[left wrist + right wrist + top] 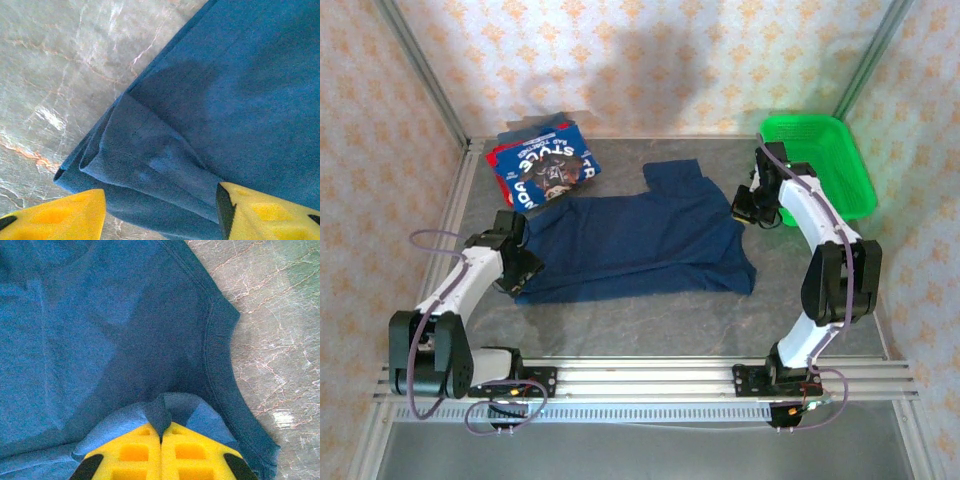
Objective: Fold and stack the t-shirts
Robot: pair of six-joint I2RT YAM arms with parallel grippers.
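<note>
A dark navy t-shirt lies spread across the middle of the table, partly folded. My left gripper is at its near left corner. In the left wrist view its yellow fingers stand apart, open, over a rumpled, doubled-over corner of the navy cloth. My right gripper is at the shirt's right edge by the collar. In the right wrist view that gripper is shut, pinching a small ridge of navy fabric. Folded blue and red t-shirts with white lettering are stacked at the back left.
A green plastic mesh basket stands at the back right, just behind the right arm. Patterned walls close the table on three sides. Bare grey marbled tabletop lies in front of the navy shirt.
</note>
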